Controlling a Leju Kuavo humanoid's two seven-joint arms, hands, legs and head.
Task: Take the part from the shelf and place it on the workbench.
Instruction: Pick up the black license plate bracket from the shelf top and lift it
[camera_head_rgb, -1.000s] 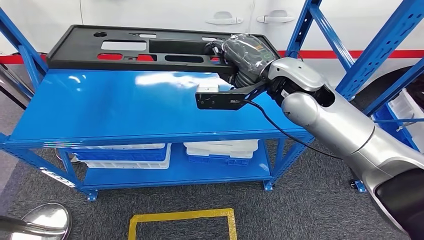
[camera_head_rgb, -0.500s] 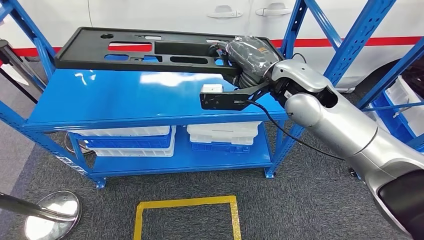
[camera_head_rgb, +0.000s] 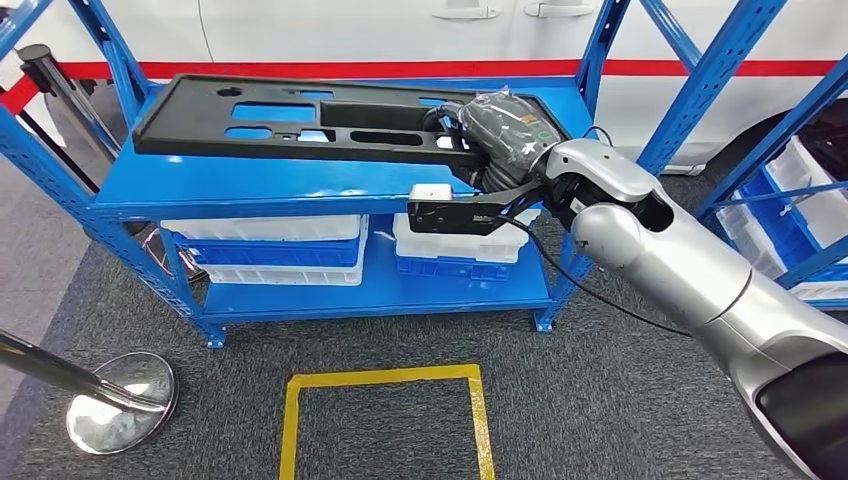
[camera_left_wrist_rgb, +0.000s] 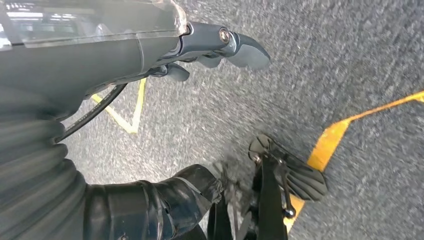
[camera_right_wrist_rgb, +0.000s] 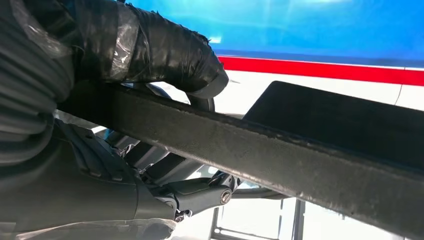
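Observation:
The part (camera_head_rgb: 300, 125) is a long black plastic panel with several cut-outs, lying level over the top of the blue shelf (camera_head_rgb: 250, 187). My right hand (camera_head_rgb: 500, 125), wrapped in clear film, grips the panel's right end. In the right wrist view the taped thumb (camera_right_wrist_rgb: 165, 50) lies over the panel's edge (camera_right_wrist_rgb: 280, 150) and the other fingers (camera_right_wrist_rgb: 200, 192) sit beneath it. My left hand (camera_left_wrist_rgb: 165, 115) hangs over grey carpet and holds nothing, its thumb and fingers apart.
White and blue bins (camera_head_rgb: 270, 250) fill the lower shelf. A white car (camera_head_rgb: 400, 30) with a red stripe stands behind. Another blue rack (camera_head_rgb: 790, 200) is at the right. On the carpet are a yellow taped square (camera_head_rgb: 385, 420) and a chrome stanchion base (camera_head_rgb: 120, 400).
The whole view has shifted as the camera drew back from the shelf. The panel, still in my right hand, has come forward from the shelf's back and now covers most of the top.

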